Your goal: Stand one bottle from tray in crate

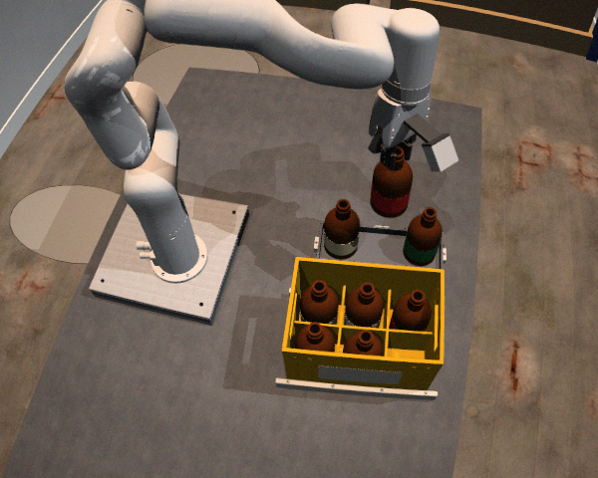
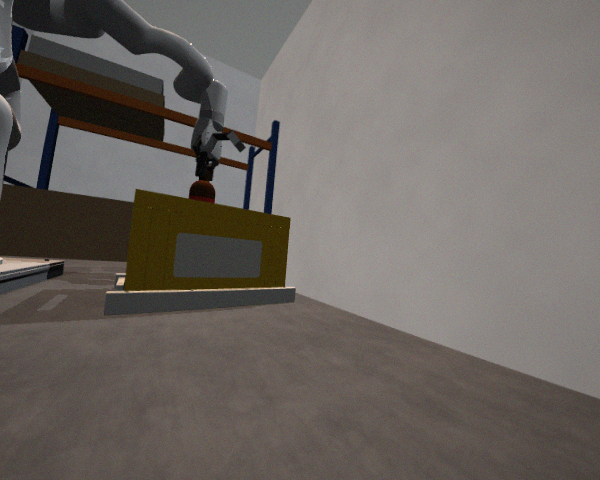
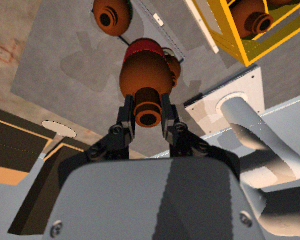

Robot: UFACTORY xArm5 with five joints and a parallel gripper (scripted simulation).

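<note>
My gripper [image 1: 392, 157] [image 2: 204, 171] [image 3: 147, 103] is shut on the neck of a brown bottle with a red label [image 1: 391, 179] [image 2: 202, 190] [image 3: 146, 75]. This bottle hangs nearly upright in the air, behind the tray [image 1: 379, 248] in the top view. On the tray stand a white-labelled bottle [image 1: 341, 226] at left and a green-labelled bottle [image 1: 424, 234] [image 3: 111, 15] at right. The yellow crate [image 1: 302, 364] [image 2: 155, 258] stands level, with bottles in all three back cells and in the front left and front middle cells. Its front right cell is empty.
A pale stop bar [image 1: 356, 387] [image 2: 202, 301] runs along the crate's front. The crate's raised walls and dividers stand just in front of the tray. The arm's base plate [image 1: 135, 293] lies to the left. A shelf rack [image 2: 273, 170] stands in the background.
</note>
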